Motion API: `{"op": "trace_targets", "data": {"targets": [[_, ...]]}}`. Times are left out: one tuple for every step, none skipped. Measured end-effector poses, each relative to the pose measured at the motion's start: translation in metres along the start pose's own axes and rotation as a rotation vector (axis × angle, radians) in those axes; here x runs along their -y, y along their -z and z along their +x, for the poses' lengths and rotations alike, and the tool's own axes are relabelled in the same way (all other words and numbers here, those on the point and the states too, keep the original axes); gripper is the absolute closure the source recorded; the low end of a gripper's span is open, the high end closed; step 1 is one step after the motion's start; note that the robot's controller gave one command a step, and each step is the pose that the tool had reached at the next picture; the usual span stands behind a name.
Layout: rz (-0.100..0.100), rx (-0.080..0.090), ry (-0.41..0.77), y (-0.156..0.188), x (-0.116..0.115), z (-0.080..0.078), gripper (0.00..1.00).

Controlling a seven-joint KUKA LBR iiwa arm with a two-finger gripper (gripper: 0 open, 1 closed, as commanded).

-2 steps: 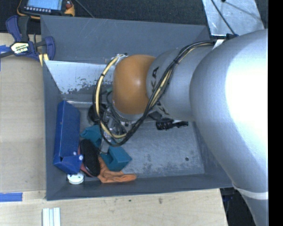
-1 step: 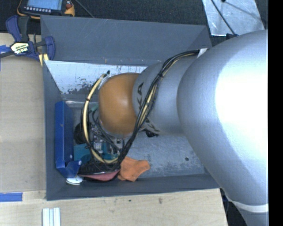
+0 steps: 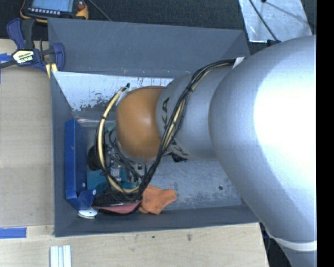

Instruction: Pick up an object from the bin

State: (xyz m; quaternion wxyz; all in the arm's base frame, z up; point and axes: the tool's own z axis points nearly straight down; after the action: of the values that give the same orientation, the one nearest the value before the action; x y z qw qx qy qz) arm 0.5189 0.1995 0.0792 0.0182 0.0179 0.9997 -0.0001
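Gripper (image 3: pixel 120 173) near left bin wall (image 3: pixel 59 149)

The orange cover (image 3: pixel 136 121) and cables (image 3: pixel 104 132) overlie the heap (image 3: pixel 118 206) at the bin's (image 3: pixel 156 220) left — a teal thing (image 3: pixel 93 179) beneath is half covered, kind unclear; the arm (image 3: pixel 267 121) runs off rightward.

Item: one arm (image 3: pixel 267 127), silver-grey and thick-bodied, entering over the right edge of the bin (image 3: pixel 145 43) and covering its right half. The wrist (image 3: pixel 195 121) is a silver cylinder angled down toward the left part of the floor, capped by a rounded orange cover (image 3: pixel 136 121). Black and yellow cables (image 3: pixel 102 129) run along the wrist, looping round the cover's left side and beneath it. The gripper (image 3: pixel 121 174) is a dark mechanism under the cover, low near the front-left corner, largely screened by cover and cables.
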Motion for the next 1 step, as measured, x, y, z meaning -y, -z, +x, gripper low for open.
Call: {"op": "trace_targets", "data": {"targets": [[0.002,-0.005,-0.001,0.0037,0.0006,0.0009,1.00]]}}
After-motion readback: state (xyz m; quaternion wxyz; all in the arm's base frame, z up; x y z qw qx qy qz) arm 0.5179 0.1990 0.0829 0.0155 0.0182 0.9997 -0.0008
